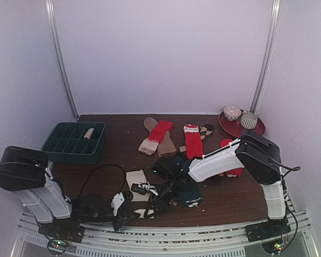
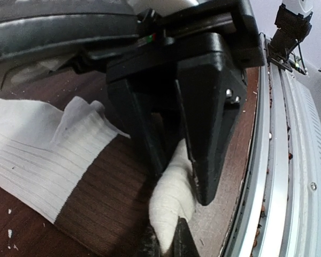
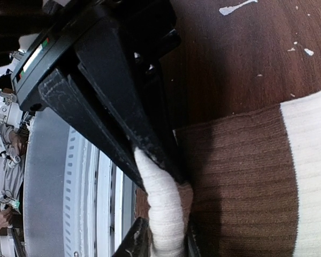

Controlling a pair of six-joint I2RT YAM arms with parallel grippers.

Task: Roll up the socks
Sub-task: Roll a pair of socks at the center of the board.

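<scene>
As left arm (image 1: 48, 195) and right arm (image 1: 214, 163) stoop low, jaws meeting, both clamped on sock (image 2: 171, 198) toe

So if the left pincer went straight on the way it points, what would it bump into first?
Probably the right pincer. It sits just ahead of the left pincer, and both pinch the same cream fold of the brown and cream sock, though depth is hard to judge.
</scene>
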